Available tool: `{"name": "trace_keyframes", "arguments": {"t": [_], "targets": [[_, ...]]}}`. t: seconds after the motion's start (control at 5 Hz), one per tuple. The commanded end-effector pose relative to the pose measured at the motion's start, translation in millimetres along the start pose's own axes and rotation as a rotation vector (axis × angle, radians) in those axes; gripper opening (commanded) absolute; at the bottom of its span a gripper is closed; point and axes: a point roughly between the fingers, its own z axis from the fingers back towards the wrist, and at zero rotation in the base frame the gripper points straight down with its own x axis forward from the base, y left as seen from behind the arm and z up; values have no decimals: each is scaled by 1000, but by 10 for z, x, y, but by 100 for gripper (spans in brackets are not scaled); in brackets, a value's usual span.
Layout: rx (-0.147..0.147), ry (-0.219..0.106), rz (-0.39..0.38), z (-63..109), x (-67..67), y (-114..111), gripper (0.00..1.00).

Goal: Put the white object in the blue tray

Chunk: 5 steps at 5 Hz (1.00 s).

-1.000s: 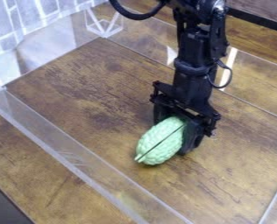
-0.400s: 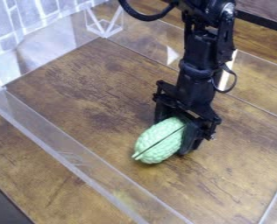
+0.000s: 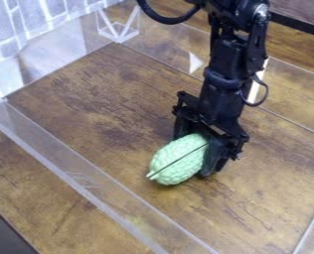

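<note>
The white object (image 3: 177,161) is a pale, whitish-green ribbed oval lying on the wooden table top (image 3: 100,94), a little right of centre. My black gripper (image 3: 207,147) points almost straight down at the oval's upper right end. One of its fingers (image 3: 185,127) stands on either side of that end, and the jaws are shut on it. The oval rests on the wood and is not lifted. The arm rises from the gripper toward the top of the picture. The blue tray is out of view.
A clear plastic wall (image 3: 67,164) runs diagonally along the near left edge of the table. More clear panels stand at the back left (image 3: 67,45) and along the right (image 3: 306,119). A tiled white surface (image 3: 14,25) fills the top left corner.
The oval has slid slightly to the left and turned a little under the gripper. The gripper has stayed in place with only a small roll and is still shut.
</note>
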Motion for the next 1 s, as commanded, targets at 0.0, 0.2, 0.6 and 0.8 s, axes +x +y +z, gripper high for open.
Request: {"name": "trace_keyframes", "arguments": {"t": [0.0, 0.2, 0.6, 0.8], "targets": [[0, 21, -38, -15, -19, -68, 0], [-2, 33, -47, -17, -28, -89, 0], [-7, 55, -67, -20, -45, -130, 0], [-9, 61, -77, -19, -54, -150, 0]]}}
